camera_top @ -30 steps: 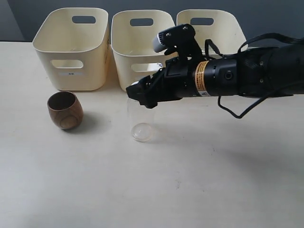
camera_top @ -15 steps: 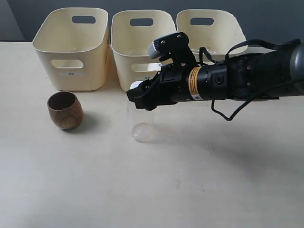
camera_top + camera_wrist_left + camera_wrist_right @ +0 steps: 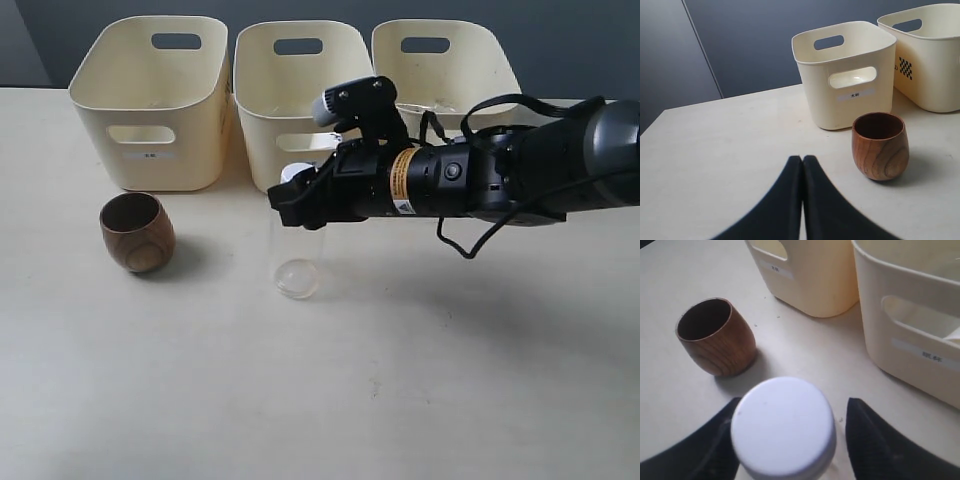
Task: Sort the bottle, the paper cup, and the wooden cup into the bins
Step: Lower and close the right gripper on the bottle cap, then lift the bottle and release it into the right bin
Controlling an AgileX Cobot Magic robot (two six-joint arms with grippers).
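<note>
Step in hand: pickup of the bottle (image 3: pixel 297 250). I have the right claw (image 3: pixel 290 202) positioned at the bottle's cap (image 3: pixel 783 426). In the right wrist view the two fingers (image 3: pixel 875 445) stand spread, one on either side of the cap, with a visible gap on the side nearest the bins; they are not yet pinching it. The bottle stands upright on the table (image 3: pixel 400 380), directly under the claw tip.

The left claw (image 3: pixel 802 200) has its fingers pressed together and holds nothing. It hovers low over the table, with the wooden cup (image 3: pixel 880 145) ahead of it and slightly to one side, apart from it and untouched.

The wooden cup sits beyond the bottle from the right claw, well apart from it. The three bins (image 3: pixel 150 100) stand in a row behind the claw tip; the middle bin (image 3: pixel 300 90) is just behind the bottle. The paper cup is not clearly visible in any view; I cannot tell where it is.

Next move, as I judge it:
1. Close the right fingers squarely on the cap or neck.
2. Confirm a firm pinch; the clear plastic is likely light and may slip or tip.
3. Lift straight up to clear the bin rim.
4. Carry to the assigned bin. The labels I can read are 木杯 (wooden cup) and 纸杯 (paper cup).
</note>
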